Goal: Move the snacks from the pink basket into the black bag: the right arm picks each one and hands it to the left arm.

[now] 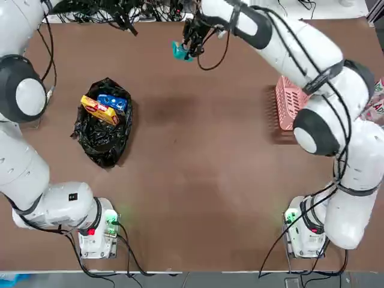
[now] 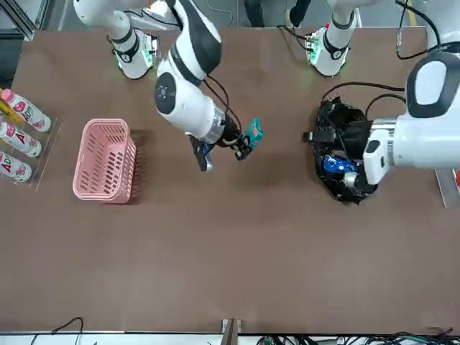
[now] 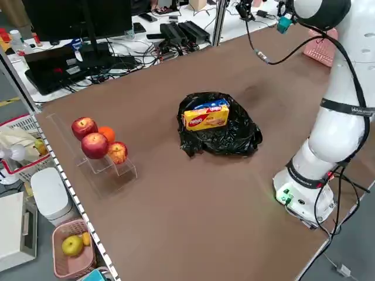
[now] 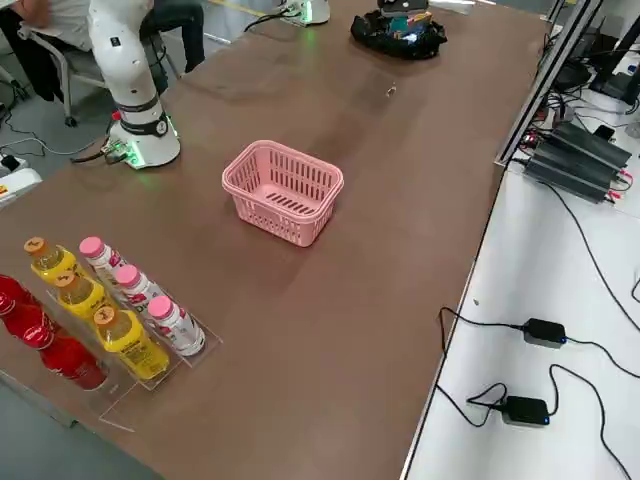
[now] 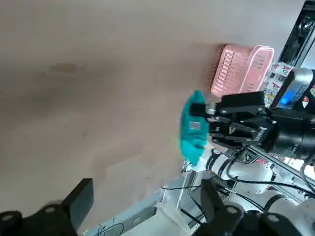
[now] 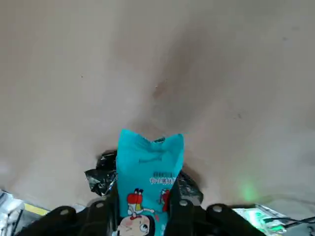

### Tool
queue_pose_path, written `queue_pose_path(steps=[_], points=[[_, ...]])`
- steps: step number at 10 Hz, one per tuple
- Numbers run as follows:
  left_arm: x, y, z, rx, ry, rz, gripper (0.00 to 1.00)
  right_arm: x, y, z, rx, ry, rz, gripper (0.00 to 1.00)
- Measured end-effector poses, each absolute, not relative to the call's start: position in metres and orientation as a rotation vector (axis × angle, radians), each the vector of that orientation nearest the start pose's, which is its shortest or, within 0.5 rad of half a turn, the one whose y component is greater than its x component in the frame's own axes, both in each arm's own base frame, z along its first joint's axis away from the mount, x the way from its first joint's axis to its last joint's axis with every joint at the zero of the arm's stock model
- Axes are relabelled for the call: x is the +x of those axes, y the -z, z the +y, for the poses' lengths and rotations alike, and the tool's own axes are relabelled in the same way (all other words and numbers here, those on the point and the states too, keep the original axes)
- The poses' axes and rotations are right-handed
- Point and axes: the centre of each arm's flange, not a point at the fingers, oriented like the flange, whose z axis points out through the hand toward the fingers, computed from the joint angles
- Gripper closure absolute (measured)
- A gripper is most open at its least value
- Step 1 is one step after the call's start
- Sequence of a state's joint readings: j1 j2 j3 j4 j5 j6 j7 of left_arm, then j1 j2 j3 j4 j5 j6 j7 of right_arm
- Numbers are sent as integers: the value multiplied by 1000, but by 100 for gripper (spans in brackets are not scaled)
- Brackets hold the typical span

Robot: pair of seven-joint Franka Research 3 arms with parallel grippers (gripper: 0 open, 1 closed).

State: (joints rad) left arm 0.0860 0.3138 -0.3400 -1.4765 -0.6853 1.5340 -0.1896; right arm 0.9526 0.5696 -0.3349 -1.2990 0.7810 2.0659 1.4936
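Right gripper (image 1: pixel 187 47) clamping teal packet (image 1: pixel 178 51) (midair), left gripper (image 5: pixel 142 206) agape

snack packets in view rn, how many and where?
3. The yellow packet and blue packet lie in the black bag. The teal packet is held above the table by the right gripper. The pink basket looks empty.

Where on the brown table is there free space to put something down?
The wide brown tabletop between the glossy black plastic bag and the pink slotted basket is bare. The edge beside the basket, with bottles, is crowded.
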Motion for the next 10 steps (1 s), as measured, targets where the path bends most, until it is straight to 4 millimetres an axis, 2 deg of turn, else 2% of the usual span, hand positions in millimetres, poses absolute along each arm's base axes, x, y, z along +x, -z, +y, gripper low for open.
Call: queue_pose_path(steps=[3,5,6,8,10], points=[[589,-509,-231,2420,508,-42,4,540,-456,533,-2164,-483,1434,59],[585,-502,-244,2454,508,-43,7,538,-463,541,-2117,-492,1465,59],[582,-496,-253,2474,506,-33,11,536,-468,545,-2101,-497,1475,59],[575,-486,-271,2490,516,-32,12,529,-470,554,-2095,-510,1481,59],[575,-485,-273,2493,512,-18,15,526,-470,558,-2097,-512,1479,59]])
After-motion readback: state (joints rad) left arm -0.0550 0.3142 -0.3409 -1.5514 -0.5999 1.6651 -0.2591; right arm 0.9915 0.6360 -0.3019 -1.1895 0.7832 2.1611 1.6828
